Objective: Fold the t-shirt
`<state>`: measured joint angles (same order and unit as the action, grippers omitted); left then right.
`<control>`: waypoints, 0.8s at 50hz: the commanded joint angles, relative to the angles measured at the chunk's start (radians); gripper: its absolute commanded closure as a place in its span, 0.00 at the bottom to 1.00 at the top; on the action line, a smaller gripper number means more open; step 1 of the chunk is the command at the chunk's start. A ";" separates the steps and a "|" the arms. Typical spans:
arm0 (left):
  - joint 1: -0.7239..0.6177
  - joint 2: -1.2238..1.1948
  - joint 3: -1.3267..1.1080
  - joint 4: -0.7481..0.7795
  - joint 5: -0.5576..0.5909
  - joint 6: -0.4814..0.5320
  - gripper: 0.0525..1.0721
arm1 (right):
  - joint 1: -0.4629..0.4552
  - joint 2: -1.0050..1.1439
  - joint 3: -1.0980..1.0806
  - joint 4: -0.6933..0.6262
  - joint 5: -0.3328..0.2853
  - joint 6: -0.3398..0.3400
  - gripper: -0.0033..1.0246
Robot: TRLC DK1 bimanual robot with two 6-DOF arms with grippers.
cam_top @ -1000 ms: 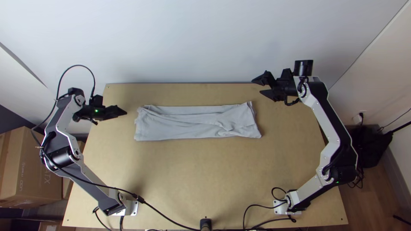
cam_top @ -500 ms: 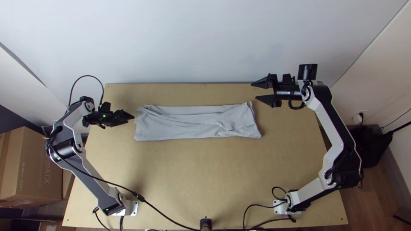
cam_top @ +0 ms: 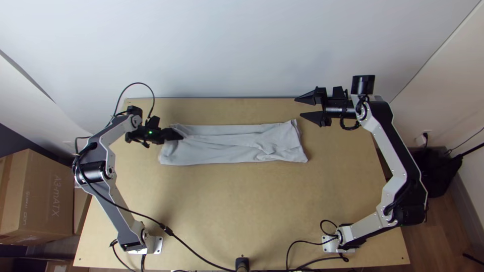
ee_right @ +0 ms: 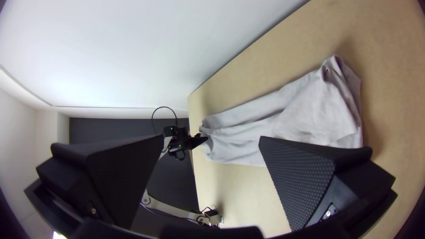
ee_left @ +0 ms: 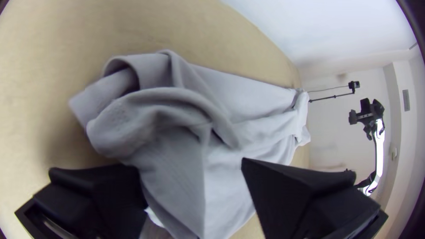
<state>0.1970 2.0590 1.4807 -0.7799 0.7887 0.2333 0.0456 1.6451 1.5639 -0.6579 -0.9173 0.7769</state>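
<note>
Along the near edge of the desk [cam_top: 242, 211] stand the left arm's base [cam_top: 151, 245] and the right arm's base [cam_top: 337, 244]. Farther back, the grey t-shirt [cam_top: 227, 148] lies folded into a long, narrow strip running from side to side, creased along its length. At its left end, where the cloth is rumpled, the left gripper [cam_top: 178, 135] has its fingers spread, with cloth showing between them. Near the far right corner of the t-shirt, the right gripper [cam_top: 299, 107] holds its fingers wide apart. Behind the desk rises a pale wall [cam_top: 227, 50].
</note>
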 commanded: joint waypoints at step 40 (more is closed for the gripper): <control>0.387 -0.481 -0.063 -0.033 -0.623 0.328 0.98 | 0.040 -0.137 -0.105 -0.100 0.442 -0.297 0.04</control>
<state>0.6289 1.7012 1.4139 -0.8124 0.2268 0.5228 0.0772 1.5440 1.4860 -0.7509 -0.5579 0.5446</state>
